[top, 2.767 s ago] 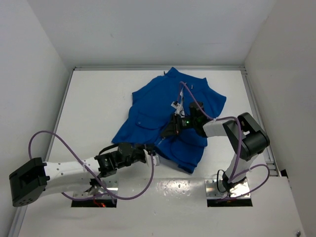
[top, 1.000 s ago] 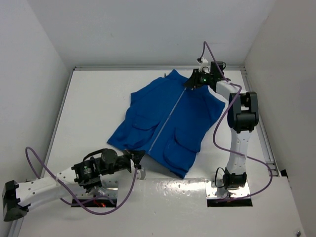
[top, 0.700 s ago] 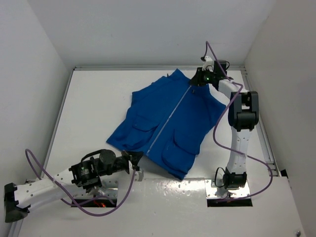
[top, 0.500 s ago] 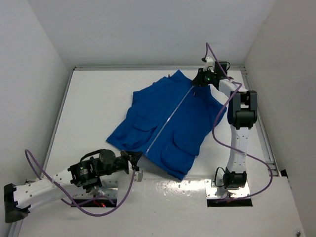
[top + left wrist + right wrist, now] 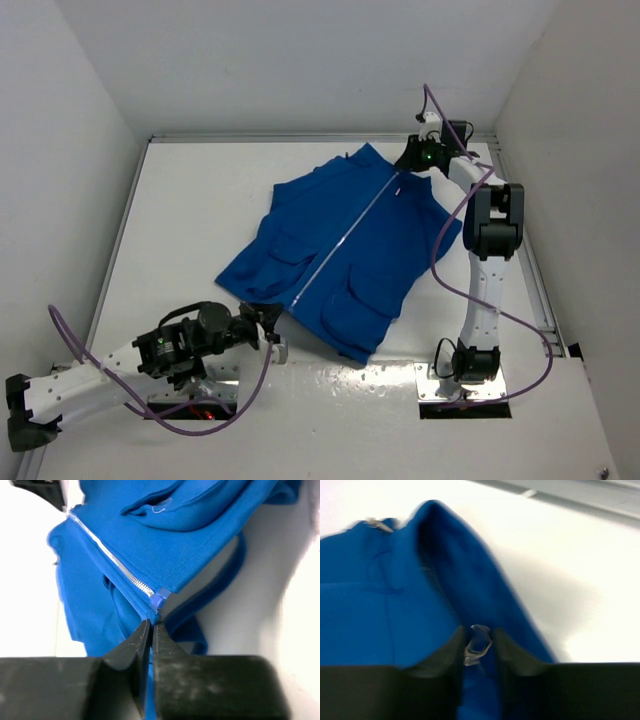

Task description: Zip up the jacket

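Blue fabric of the jacket (image 5: 345,250) is lying flat at the middle of the table (image 5: 190,200), its collar (image 5: 372,160) pointing to 1 o'clock and its hem (image 5: 320,330) to 7 o'clock. The zipper (image 5: 345,238) is looking closed along nearly the whole front. At 1 o'clock the right gripper (image 5: 477,641) is letting go of the zipper pull (image 5: 479,639) by the collar. At 7 o'clock the left gripper (image 5: 150,628) is pinching the jacket at the hem end. I am judging the task nearly finished: only the last bit at the collar and the letting go are remaining.
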`<state>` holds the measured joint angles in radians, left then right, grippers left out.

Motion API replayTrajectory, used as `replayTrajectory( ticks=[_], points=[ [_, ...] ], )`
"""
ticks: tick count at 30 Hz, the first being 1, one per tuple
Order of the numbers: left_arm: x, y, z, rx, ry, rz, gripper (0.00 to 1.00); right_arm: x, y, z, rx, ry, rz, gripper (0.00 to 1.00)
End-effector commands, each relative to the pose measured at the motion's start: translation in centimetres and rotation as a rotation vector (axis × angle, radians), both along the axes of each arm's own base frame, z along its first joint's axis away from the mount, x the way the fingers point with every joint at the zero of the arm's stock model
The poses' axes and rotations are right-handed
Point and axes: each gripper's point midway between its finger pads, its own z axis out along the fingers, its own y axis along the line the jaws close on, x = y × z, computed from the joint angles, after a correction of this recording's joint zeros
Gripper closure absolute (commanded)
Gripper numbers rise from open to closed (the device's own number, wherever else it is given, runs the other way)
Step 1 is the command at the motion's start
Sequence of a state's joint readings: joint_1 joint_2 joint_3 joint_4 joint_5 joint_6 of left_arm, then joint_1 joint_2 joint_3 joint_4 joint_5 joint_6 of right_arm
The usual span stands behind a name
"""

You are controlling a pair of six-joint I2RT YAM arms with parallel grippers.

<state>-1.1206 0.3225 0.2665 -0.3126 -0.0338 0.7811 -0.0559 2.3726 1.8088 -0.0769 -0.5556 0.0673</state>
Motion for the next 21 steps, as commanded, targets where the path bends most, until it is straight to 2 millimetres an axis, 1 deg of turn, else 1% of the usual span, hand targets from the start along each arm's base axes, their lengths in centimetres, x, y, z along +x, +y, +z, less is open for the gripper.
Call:
replayTrajectory(
  ticks=[1, 2, 3, 4, 5, 6, 7, 8, 9, 10, 11, 12, 13, 14, 15, 16, 17, 18, 19, 20, 21],
  points=[
    [-0.7, -0.4, 0.9, -0.017, 0.035, -0.019, 0.88, 5.2, -8.2, 6.6, -0.193, -0.290, -0.185, 0.66],
    [-0.1, -0.5, 1.3, -0.028, 0.018, 0.010, 0.68, 4.8, -8.1, 7.6, -0.190, -0.301, -0.173, 0.57],
    [0.2, -0.6, 1.5, -0.033, 0.009, 0.025, 0.55, 4.5, -8.0, 7.9, -0.189, -0.305, -0.167, 0.40],
    [0.8, -0.5, 1.6, -0.030, -0.001, 0.054, 0.45, 3.8, -7.6, 7.4, -0.178, -0.287, -0.149, 0.35],
    [1.2, -0.8, 2.6, -0.066, -0.022, 0.068, 0.29, 3.5, -7.4, 9.7, -0.181, -0.321, -0.152, 0.31],
    [1.5, -1.0, 3.0, -0.080, -0.033, 0.081, 0.21, 3.0, -7.3, 10.3, -0.174, -0.327, -0.144, 0.24],
    [2.1, -1.2, 3.9, -0.101, -0.049, 0.105, 0.15, 1.8, -7.0, 11.7, -0.167, -0.335, -0.140, 0.20],
    [2.4, -1.4, 4.6, -0.112, -0.057, 0.116, 0.15, 1.3, -7.0, 12.5, -0.158, -0.341, -0.135, 0.18],
    [2.7, -1.6, 5.2, -0.129, -0.056, 0.133, 0.06, 0.8, -6.6, 12.9, -0.145, -0.341, -0.126, 0.16],
    [3.1, -1.7, 6.0, -0.168, -0.031, 0.172, 0.00, -0.4, -6.3, 14.4, -0.134, -0.347, -0.126, 0.12],
    [4.5, -1.7, 7.7, -0.200, -0.031, 0.257, 0.00, -1.9, -5.7, 15.5, -0.116, -0.351, -0.099, 0.11],
    [5.4, -1.6, 8.3, -0.215, -0.010, 0.317, 0.00, -3.5, -5.2, 16.9, -0.084, -0.341, -0.097, 0.11],
    [6.5, -1.4, 11.0, -0.304, 0.035, 0.428, 0.00, -5.2, -4.1, 16.2, -0.037, -0.293, -0.049, 0.07],
    [7.5, -1.3, 11.5, -0.310, 0.066, 0.496, 0.00, -7.0, -4.1, 15.2, -0.019, -0.232, -0.041, 0.04],
    [9.0, -1.3, 8.7, -0.221, 0.159, 0.606, 0.00, -8.7, -3.8, 18.3, -0.020, -0.276, -0.026, 0.01],
    [10.0, -1.1, 8.3, -0.205, 0.194, 0.676, 0.00, -9.9, -3.5, 18.5, -0.007, -0.263, -0.001, 0.01],
    [11.5, -0.9, 10.0, -0.243, 0.209, 0.753, 0.00, -12.8, -3.3, 15.4, 0.017, -0.131, 0.010, 0.01],
    [13.1, 0.9, 9.1, -0.217, 0.246, 0.860, 0.00, -14.7, -3.1, 18.1, 0.017, -0.170, 0.013, 0.01],
    [14.2, 0.8, 7.7, -0.222, 0.323, 0.925, 0.00, -15.8, -3.3, 17.8, 0.002, -0.160, 0.026, 0.01],
    [15.0, 1.3, 7.7, -0.242, 0.355, 0.973, 0.00, -18.3, -3.5, 17.0, -0.016, -0.124, 0.030, 0.01],
    [16.6, 3.1, 8.5, -0.288, 0.369, 1.060, 0.00, -20.7, -3.7, 15.7, -0.026, -0.069, 0.015, 0.01]
  ],
)
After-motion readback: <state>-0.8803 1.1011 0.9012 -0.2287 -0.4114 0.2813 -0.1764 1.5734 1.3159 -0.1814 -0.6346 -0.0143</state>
